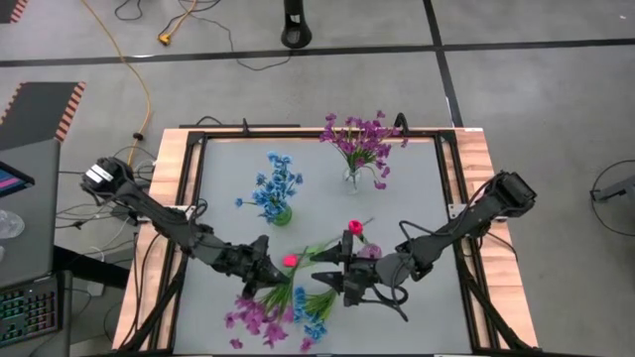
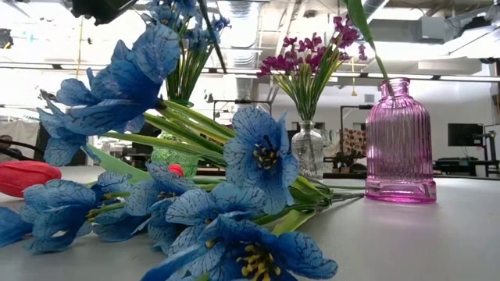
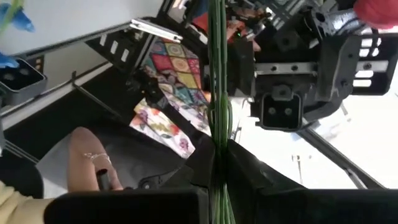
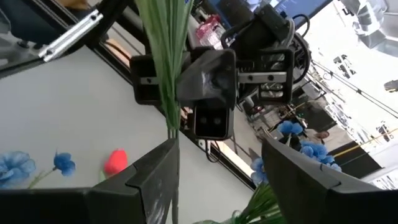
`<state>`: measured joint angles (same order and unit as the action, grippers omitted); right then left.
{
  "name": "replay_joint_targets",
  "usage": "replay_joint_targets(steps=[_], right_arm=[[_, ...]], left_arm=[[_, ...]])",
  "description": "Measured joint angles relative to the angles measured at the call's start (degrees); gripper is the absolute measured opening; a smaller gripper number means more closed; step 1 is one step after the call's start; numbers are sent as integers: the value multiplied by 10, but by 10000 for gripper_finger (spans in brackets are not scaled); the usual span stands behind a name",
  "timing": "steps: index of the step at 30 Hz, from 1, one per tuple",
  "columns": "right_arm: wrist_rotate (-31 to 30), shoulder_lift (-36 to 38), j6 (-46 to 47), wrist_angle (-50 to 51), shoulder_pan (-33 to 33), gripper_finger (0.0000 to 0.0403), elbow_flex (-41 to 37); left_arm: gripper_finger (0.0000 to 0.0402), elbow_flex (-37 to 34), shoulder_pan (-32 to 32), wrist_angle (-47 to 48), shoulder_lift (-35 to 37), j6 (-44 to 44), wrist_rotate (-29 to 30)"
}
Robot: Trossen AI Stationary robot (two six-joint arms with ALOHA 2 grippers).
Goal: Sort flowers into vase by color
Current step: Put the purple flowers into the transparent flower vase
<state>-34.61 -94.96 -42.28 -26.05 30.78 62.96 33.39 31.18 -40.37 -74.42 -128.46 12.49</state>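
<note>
We see the bunch of purple flowers near the table's front edge, its green stems running lengthwise between both arms. The left gripper is clamped on those stems. The right gripper, fingers wide apart, faces it from the other side, the stems beside one finger and ungripped.
</note>
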Motion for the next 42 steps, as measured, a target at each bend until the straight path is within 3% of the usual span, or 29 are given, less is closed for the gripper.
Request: replay_joint_targets(steps=[6,17,23,42], right_arm=[[-2,1,-16,3,17,260,0],[-3,1,-17,3,24,260,0],[-3,1,-17,2,12,260,0],[0,1,-17,-4,-25,260,0]], left_arm=[[13,11,-3,2,-5,11,7],[13,66,-41,34,-5,108,30],[13,87,-50,87,-5,107,13],[13,113,-50,105,-7,111,17]])
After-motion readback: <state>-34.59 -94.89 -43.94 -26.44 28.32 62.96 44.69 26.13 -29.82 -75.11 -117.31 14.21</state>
